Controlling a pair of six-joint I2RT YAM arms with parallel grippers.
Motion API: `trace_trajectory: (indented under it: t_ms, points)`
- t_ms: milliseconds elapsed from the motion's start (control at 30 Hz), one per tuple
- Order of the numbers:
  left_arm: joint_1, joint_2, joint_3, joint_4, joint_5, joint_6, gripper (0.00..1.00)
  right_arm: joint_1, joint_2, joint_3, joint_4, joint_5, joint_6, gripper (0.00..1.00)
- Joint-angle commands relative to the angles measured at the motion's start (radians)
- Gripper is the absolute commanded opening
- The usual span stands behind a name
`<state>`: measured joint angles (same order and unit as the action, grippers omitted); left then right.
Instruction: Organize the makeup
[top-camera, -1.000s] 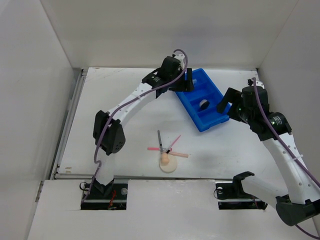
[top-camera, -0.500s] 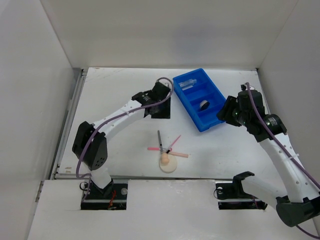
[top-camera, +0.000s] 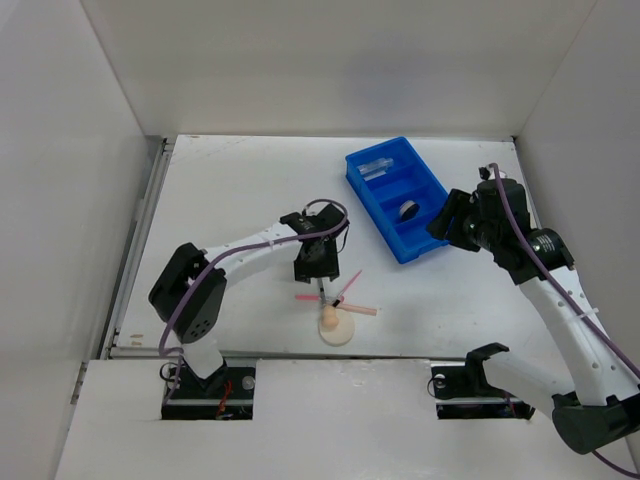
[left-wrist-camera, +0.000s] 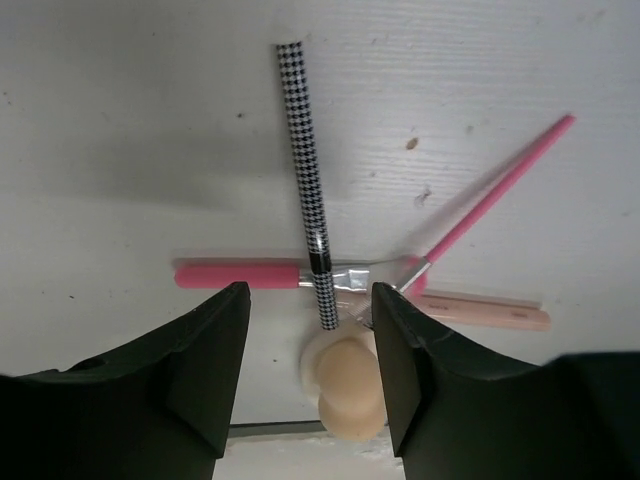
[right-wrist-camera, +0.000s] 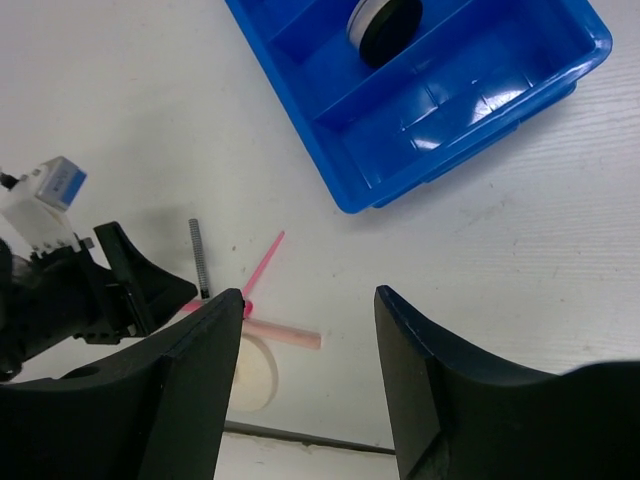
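The loose makeup lies in a pile near the table's front: a checked dark pencil (left-wrist-camera: 306, 170), a pink brush handle (left-wrist-camera: 235, 275), a thin pink stick (left-wrist-camera: 500, 185), a pale pink stick (left-wrist-camera: 485, 311), and a peach egg-shaped sponge (left-wrist-camera: 350, 390) on a beige puff (top-camera: 337, 327). My left gripper (top-camera: 320, 268) is open and empty, hovering over the pencil's lower end. A black round compact (top-camera: 408, 209) sits in the middle compartment of the blue tray (top-camera: 425, 245), a clear tube (top-camera: 377, 166) in the far one. My right gripper (top-camera: 447, 215) is open and empty beside the tray's right edge.
White walls enclose the table on three sides. A metal rail (top-camera: 135, 250) runs along the left edge. The tray's near compartment (right-wrist-camera: 470, 90) holds nothing. In the right wrist view the left gripper's body (right-wrist-camera: 110, 290) shows beside the pile.
My left arm has swung from the tray's far end back toward the front and now hangs over the pile. The clear tube now shows in the tray. My right gripper dropped slightly.
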<state>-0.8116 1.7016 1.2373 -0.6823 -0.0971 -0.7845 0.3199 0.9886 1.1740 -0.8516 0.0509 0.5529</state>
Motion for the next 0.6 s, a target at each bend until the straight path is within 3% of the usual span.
trace_trajectory:
  t_ms: [0, 167, 333, 500, 567]
  points:
    - [-0.004, 0.021, -0.065, 0.042, 0.022, -0.056, 0.48, -0.007, -0.021, 0.006, 0.048, -0.014, -0.01, 0.61]
    - [-0.004, 0.091, -0.013, 0.052, -0.041, -0.033, 0.45, -0.007, -0.021, 0.006, 0.048, -0.023, -0.01, 0.61]
    - [-0.004, 0.191, 0.054, 0.032, -0.014, -0.024, 0.32, -0.007, -0.041, 0.006, 0.048, -0.023, -0.001, 0.61]
    - [-0.004, 0.17, 0.097, -0.035, -0.055, 0.005, 0.0, -0.007, -0.05, 0.006, 0.039, -0.014, -0.001, 0.61]
    - [-0.004, 0.159, 0.177, -0.092, -0.142, 0.089, 0.0, -0.007, -0.05, 0.006, 0.039, -0.005, -0.001, 0.61]
